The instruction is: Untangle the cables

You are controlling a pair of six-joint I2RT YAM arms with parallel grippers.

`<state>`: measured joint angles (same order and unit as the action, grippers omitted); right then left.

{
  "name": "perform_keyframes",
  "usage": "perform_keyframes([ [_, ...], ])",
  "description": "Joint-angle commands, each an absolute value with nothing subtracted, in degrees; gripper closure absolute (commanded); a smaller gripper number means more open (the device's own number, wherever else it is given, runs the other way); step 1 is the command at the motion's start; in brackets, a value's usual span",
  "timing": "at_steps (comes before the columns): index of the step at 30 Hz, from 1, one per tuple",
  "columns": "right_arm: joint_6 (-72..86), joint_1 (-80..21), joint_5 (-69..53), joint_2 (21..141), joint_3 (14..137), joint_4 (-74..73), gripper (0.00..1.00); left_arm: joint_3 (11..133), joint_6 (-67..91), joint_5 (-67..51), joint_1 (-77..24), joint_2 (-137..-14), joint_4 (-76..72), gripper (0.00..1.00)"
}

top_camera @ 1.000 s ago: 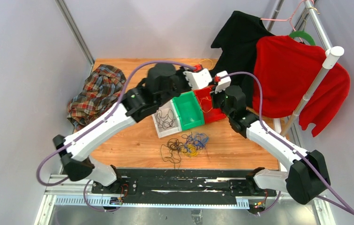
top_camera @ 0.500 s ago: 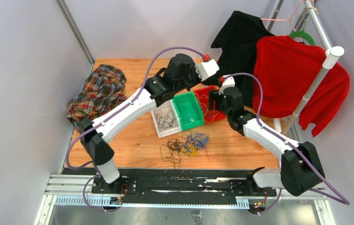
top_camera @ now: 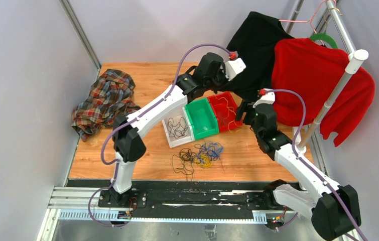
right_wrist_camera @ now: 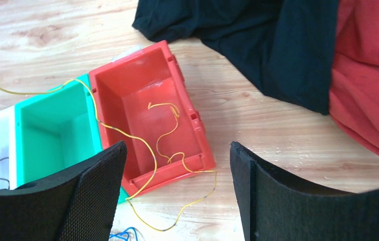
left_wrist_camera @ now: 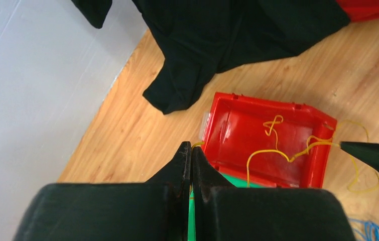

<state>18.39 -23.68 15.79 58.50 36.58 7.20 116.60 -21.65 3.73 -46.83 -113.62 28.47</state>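
My left pincer [left_wrist_camera: 191,149] is clamped on the yellow cable [right_wrist_camera: 127,133], I guess to feed it into the red bin [right_wrist_camera: 137,75], right pincer [right_wrist_camera: 177,150] hanging wide open above.

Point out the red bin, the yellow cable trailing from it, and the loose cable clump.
red bin [right_wrist_camera: 132,75]: right wrist view, inner far wall.
yellow cable [left_wrist_camera: 273,122]: left wrist view, small loop lying inside the bin.
cable clump [top_camera: 200,155]: top external view, middle of the tangle.
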Motion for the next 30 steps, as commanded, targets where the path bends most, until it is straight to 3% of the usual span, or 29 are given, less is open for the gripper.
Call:
perform_keyframes([
  [1,22.09,-20.57,16.96,56.69,37.59,3.62,0.25,122.94,-21.31,4.59,-46.41,-119.53,27.86,1.00],
  [8,20.52,-19.36,11.03,60.98,40.95,3.42,0.27,124.32,-23.27,6.26,-46.36,-124.57,27.08,1.00],
  [16,21.17,-18.72,12.63,61.14,40.03,1.27,0.22,127.78,-26.56,17.59,-42.25,-127.74,20.34,0.99],
  [21,21.68,-18.80,13.09,61.83,40.23,0.73,0.23,129.83,-27.83,18.53,-38.99,-127.77,17.52,1.00],
  [30,24.08,-18.08,12.88,61.84,39.50,0.00,0.30,116.77,-31.50,14.46,-43.25,-122.59,14.14,1.00],
])
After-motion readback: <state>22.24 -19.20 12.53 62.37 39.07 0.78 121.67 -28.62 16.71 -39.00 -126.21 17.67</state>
